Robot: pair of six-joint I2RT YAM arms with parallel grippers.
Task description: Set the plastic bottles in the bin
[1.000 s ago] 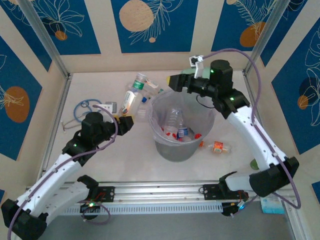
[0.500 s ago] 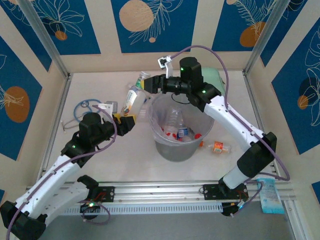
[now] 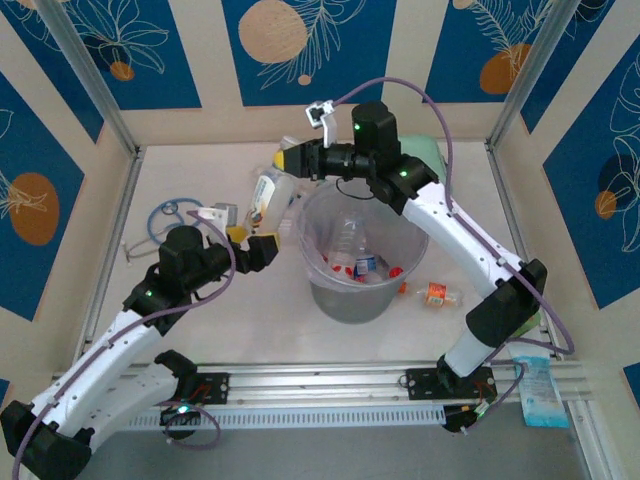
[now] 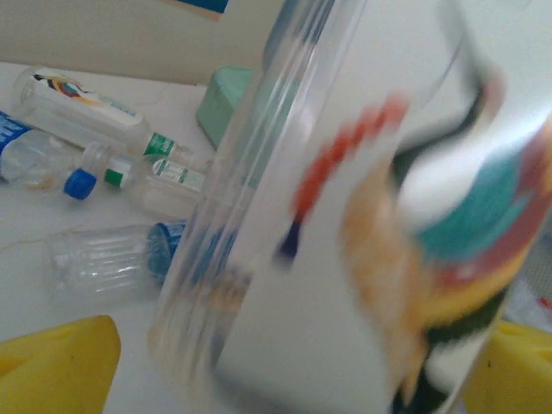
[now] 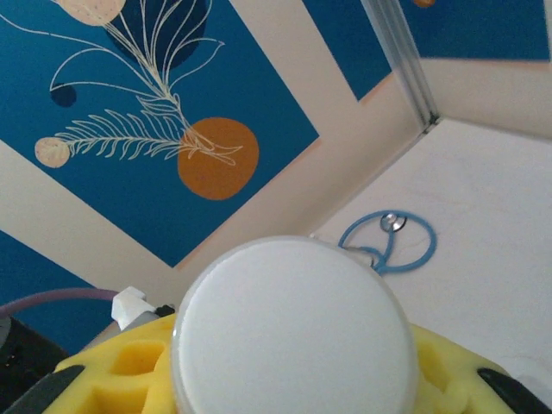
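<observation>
Now my right pincer (image 3: 288, 159) is narrowed on a bottle (image 5: 293, 332), white end toward its camera, by the far rim of the bin (image 3: 350, 298). I should lift clear of that rim, centre over the bin, then let go. My left pincer (image 3: 250, 241) stands wide around a blurred bottle (image 4: 345, 216); its label's writing is unreadable.

Overhead view: bright, even, diffuse light. Shadows on the table (image 3: 260, 320) are faint and soft-edged, with no hard glare. Focus is sharp across the frame.

Left wrist view: the nearest bottle (image 4: 345, 216) is smeared by blur and its label is unreadable. The bottles lying behind (image 4: 108, 259) are fairly crisp in daylight-white light.

Right wrist view: the close round white face (image 5: 293, 332) is soft and washed pale. The wall pattern behind is sharp.
</observation>
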